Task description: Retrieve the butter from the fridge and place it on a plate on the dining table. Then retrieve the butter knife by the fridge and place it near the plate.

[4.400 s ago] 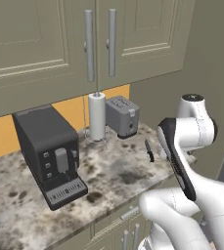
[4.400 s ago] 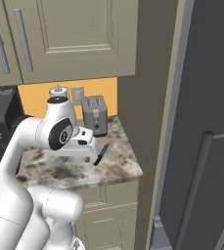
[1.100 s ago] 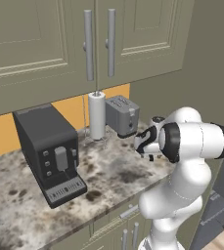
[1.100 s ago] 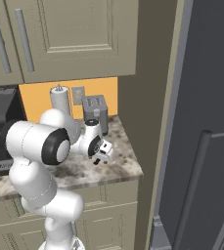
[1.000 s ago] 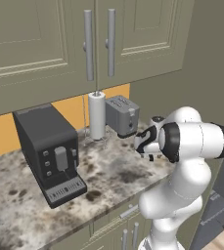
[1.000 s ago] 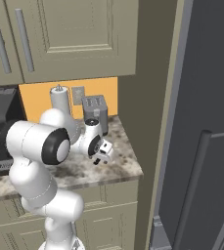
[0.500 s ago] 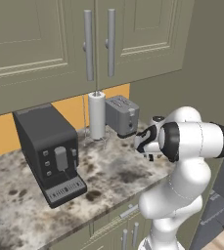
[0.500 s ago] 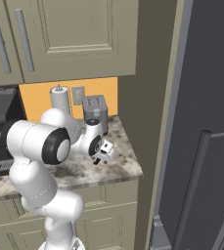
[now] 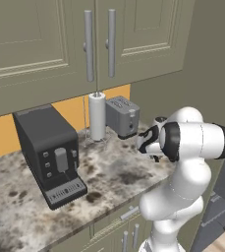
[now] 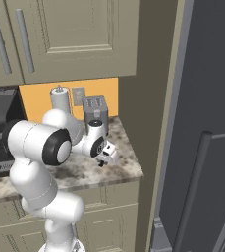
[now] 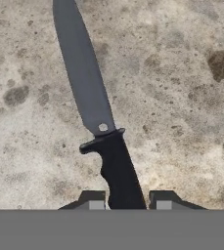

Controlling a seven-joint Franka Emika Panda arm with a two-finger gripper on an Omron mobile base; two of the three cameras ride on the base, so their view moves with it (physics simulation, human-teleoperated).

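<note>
The butter knife (image 11: 85,78), all dark, lies flat on the speckled counter (image 11: 182,122), its blade pointing away from my hand. My gripper (image 11: 127,202) is down over it, and both fingertips (image 11: 95,201) press against the sides of the black handle. From the base cameras the gripper (image 10: 103,158) hangs low over the counter's right end, close to the grey fridge (image 10: 202,128). The butter, the plate and the dining table are out of view.
A black coffee machine (image 9: 47,152) stands at the left of the counter (image 9: 114,172). A paper towel roll (image 9: 97,117) and a grey toaster (image 9: 122,115) stand at the back wall. Olive cabinets (image 9: 99,39) hang overhead. The counter edge lies just right of the gripper.
The fingers have closed from wide open onto the knife handle. The arm has stayed in place over the last second; earlier it came down to the counter.
</note>
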